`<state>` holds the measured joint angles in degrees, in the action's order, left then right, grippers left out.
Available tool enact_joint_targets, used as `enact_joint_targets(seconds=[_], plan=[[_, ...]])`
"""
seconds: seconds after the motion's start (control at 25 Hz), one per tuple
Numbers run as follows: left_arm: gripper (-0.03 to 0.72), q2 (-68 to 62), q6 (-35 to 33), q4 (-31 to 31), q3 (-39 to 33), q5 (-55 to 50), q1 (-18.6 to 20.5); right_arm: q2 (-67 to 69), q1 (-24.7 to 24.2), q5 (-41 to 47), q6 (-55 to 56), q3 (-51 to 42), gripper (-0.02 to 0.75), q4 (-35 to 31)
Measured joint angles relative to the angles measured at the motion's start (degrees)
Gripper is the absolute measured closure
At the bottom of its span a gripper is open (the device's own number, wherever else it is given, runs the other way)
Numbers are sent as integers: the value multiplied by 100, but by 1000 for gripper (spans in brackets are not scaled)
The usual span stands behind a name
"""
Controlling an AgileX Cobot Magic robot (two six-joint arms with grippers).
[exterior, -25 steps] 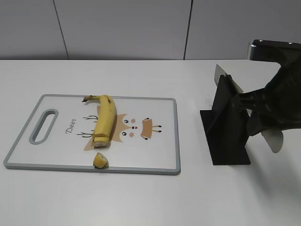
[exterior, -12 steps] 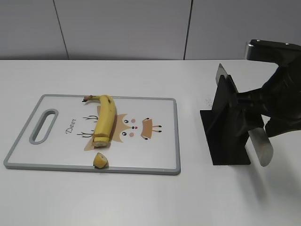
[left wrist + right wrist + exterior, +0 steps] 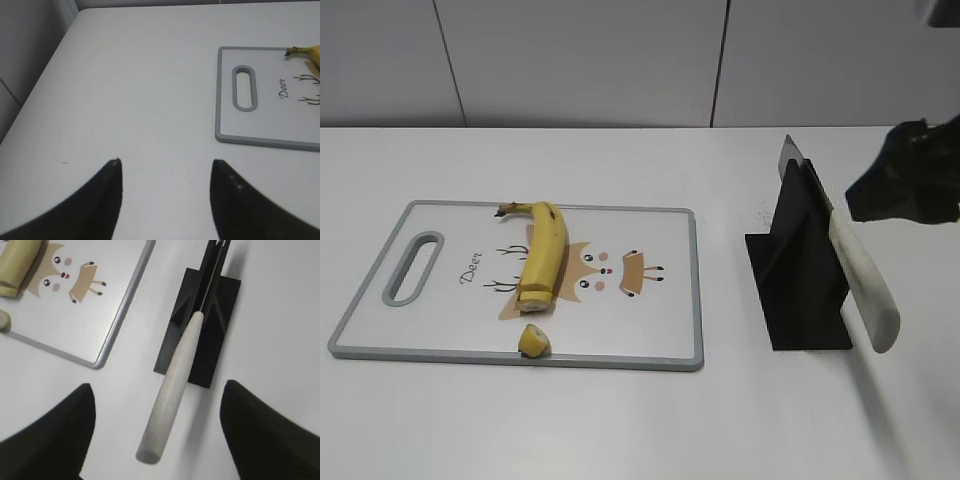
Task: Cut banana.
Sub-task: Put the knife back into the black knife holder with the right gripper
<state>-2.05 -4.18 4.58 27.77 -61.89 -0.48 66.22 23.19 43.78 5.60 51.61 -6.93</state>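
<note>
The banana (image 3: 543, 255) lies on the white cutting board (image 3: 650, 330), stem tip at the far end, flat cut end toward the front. A small cut-off end piece (image 3: 533, 341) lies in front of it. The knife (image 3: 865, 285) with a pale handle rests in the black stand (image 3: 798, 270). My right gripper (image 3: 157, 390) is open and empty above the knife handle (image 3: 172, 390); its arm shows at the right edge in the exterior view (image 3: 910, 185). My left gripper (image 3: 165, 167) is open and empty over bare table, left of the board (image 3: 227, 137). The banana's stem (image 3: 302, 50) shows there.
The board has a grey rim, a handle slot (image 3: 413, 267) at its left and a cartoon deer print (image 3: 605, 270). A grey panelled wall (image 3: 580, 60) stands behind the white table. The table's left edge (image 3: 60, 45) shows in the left wrist view.
My right gripper has let go of the knife handle and moved up and away to the right. The knife stays in the stand. The banana and the piece have not moved.
</note>
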Motion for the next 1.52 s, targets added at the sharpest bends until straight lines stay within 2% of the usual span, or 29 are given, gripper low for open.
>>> enact_joint_targets(seconds=[0.28,0.72,1.08,1.52], plan=[[163,0,0,0,0,0,0,-1664,0,193,-203,-1252,144,86],[174,0,0,0,0,0,0,-3836,0,1059,-560,-2035,144,387],[187,5,0,0,0,0,0,-4912,0,1557,-750,-2247,144,425],[199,5,0,0,0,0,0,-5885,0,1567,-764,-2247,144,420]])
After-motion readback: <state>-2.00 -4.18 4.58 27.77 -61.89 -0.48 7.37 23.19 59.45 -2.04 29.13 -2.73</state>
